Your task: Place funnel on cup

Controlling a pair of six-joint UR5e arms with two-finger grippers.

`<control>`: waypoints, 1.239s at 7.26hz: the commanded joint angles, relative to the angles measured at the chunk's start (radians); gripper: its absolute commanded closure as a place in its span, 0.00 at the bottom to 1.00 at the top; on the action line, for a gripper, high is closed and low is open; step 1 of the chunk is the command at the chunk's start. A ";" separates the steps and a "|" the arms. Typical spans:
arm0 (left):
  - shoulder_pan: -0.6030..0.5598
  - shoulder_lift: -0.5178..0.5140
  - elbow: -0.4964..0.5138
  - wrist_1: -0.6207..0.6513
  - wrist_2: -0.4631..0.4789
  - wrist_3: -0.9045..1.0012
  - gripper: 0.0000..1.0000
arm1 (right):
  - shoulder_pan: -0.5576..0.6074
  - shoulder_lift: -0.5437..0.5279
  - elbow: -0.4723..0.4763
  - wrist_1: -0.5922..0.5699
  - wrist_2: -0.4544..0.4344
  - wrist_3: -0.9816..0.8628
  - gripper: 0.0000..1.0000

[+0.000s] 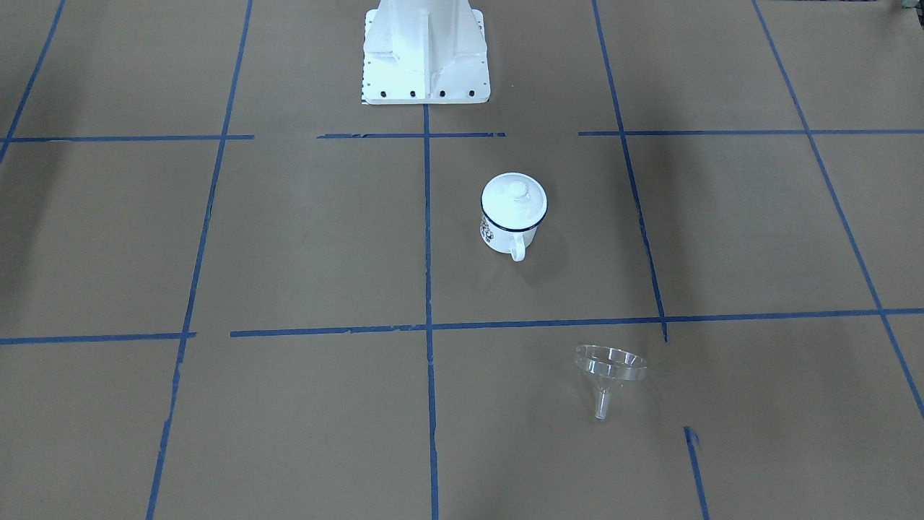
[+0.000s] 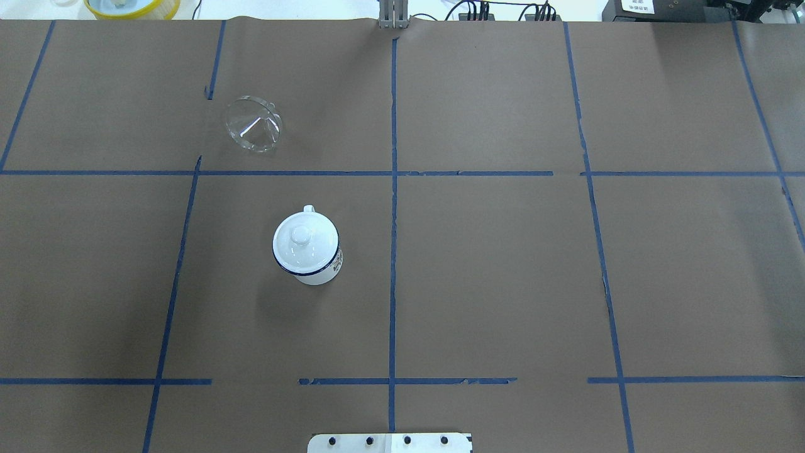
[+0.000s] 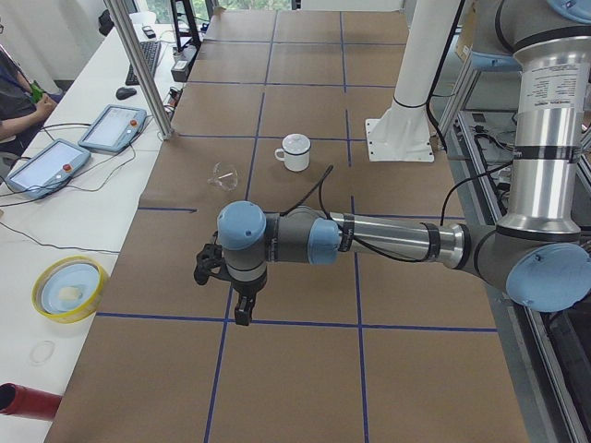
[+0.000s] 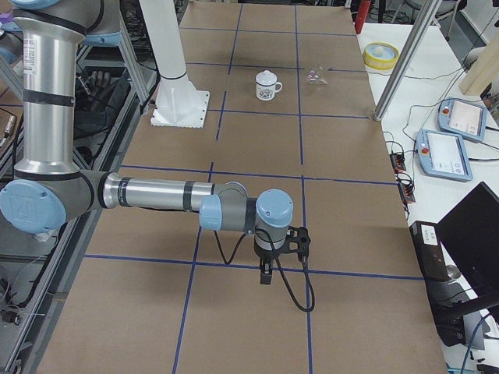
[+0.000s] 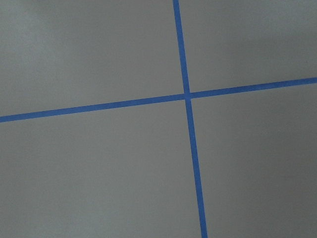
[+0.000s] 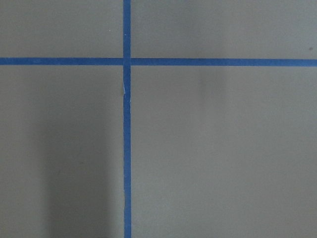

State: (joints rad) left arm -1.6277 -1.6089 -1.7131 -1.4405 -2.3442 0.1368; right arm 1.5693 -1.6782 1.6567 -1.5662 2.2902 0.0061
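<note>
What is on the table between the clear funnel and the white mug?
Nothing but brown paper and one blue tape line lies between the funnel and the mug, as the overhead view shows.

One funnel (image 1: 610,363), one cup (image 1: 505,238), one lid (image 1: 514,198), two arms (image 3: 388,238), two tablets (image 3: 115,127).

no legible text, print on the cup (image 1: 505,237) too small to read, far white label (image 2: 641,5) blurred
</note>
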 commanded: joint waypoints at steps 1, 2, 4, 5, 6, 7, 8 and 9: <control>0.000 -0.138 -0.157 0.246 0.002 -0.005 0.00 | 0.000 0.000 0.000 0.000 0.000 0.000 0.00; 0.009 -0.191 -0.231 0.308 0.002 -0.108 0.00 | 0.000 0.000 0.000 0.000 0.000 0.000 0.00; 0.211 -0.262 -0.377 0.324 -0.006 -0.434 0.00 | 0.000 0.000 0.000 0.000 0.000 0.000 0.00; 0.332 -0.354 -0.381 0.322 0.002 -0.623 0.00 | 0.000 0.000 0.000 0.000 0.000 0.000 0.00; 0.451 -0.409 -0.373 0.312 0.003 -0.770 0.00 | 0.000 0.000 0.000 0.000 0.000 0.000 0.00; 0.530 -0.469 -0.367 0.311 0.008 -0.869 0.00 | 0.000 0.000 0.000 0.000 0.000 0.000 0.00; 0.623 -0.483 -0.367 0.296 0.061 -0.940 0.00 | 0.000 0.000 0.000 0.000 0.000 0.000 0.00; 0.732 -0.488 -0.364 0.243 0.145 -1.036 0.00 | 0.000 0.000 0.000 0.000 0.000 0.000 0.00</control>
State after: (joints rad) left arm -1.0240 -2.0784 -2.0799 -1.1517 -2.2811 -0.7830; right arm 1.5693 -1.6781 1.6567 -1.5662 2.2902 0.0061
